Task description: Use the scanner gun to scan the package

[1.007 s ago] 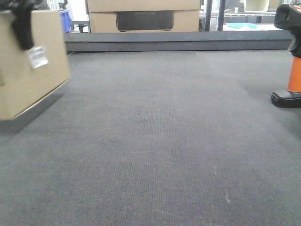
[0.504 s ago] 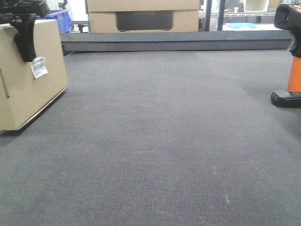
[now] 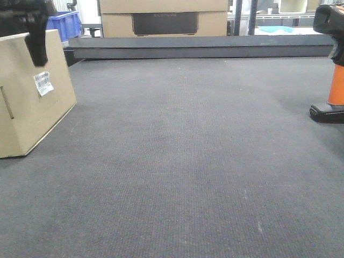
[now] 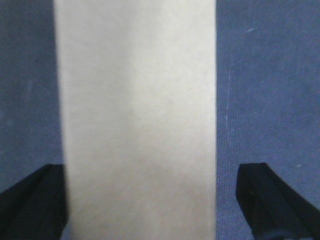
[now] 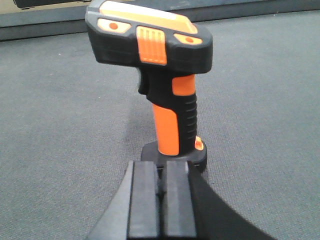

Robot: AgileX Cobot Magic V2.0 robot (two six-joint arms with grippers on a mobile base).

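The package (image 3: 32,115), a tan box with a small white barcode label (image 3: 43,83), stands on edge on the dark mat at the far left. My left gripper (image 3: 33,37) straddles its top edge. In the left wrist view the package (image 4: 135,100) fills the space between the fingers; the left finger (image 4: 35,200) is against it, the right finger (image 4: 265,200) stands apart, so the gripper is open. The scanner gun (image 3: 336,80) stands upright on its foot at the far right. My right gripper (image 5: 162,167) is shut and empty just in front of the scanner gun's (image 5: 170,100) foot.
Bigger cardboard boxes with a dark panel (image 3: 164,19) stand beyond the mat's raised dark back edge (image 3: 204,47). A blue bin (image 3: 67,24) sits at the back left. Grey mat (image 3: 183,161) stretches between package and scanner.
The package, tilted and lifted a second ago, has come down to rest on the mat and shifted slightly left. The scanner gun has not moved.
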